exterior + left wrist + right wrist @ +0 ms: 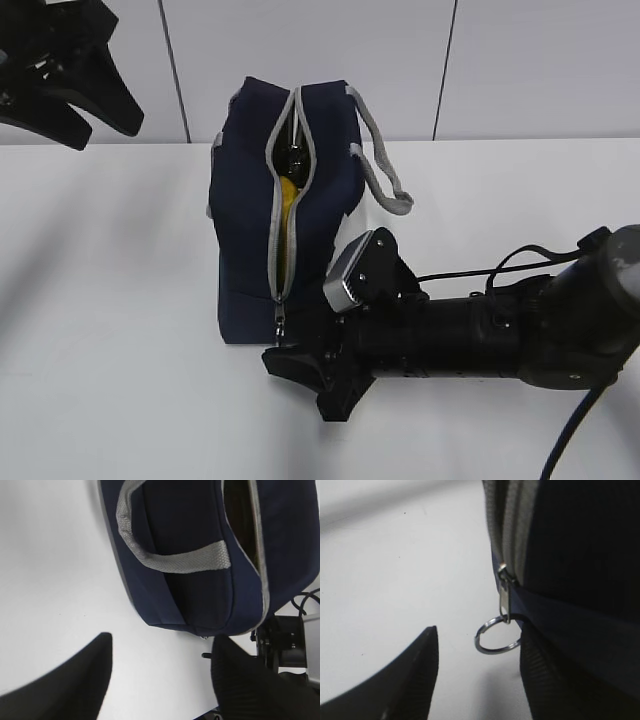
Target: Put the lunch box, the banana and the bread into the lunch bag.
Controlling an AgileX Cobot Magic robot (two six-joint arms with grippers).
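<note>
Right gripper point(312, 385) lowest in the exterior view, lying just above the table point(120, 300), pointed left at the near end of the bag point(285, 215). Fingers point(395, 680) spread, nothing between them but the ring pull point(497, 637); ring just beside the right-hand finger, contact not clear. Pull hanging from the slider point(505, 592) at the bag's lower end, above the white surface.

Bag standing on the table, navy, zipper point(283, 190) running down its near face, open along most of its length. Gap widest near the top, dark inside there; yellow of the banana point(287, 200) showing lower in the slit. Bread and lunch box not visible; whether inside, cannot tell. Grey handle point(385, 170) drooping off the right side.

Left gripper point(75, 85) raised at upper left, well apart from the bag, fingers point(60, 680) spread and holding nothing. From the left wrist: second handle point(170, 555) flat against the bag's side, open zipper edge at right, right arm's hardware point(287, 645) just beyond the bag's corner.
</note>
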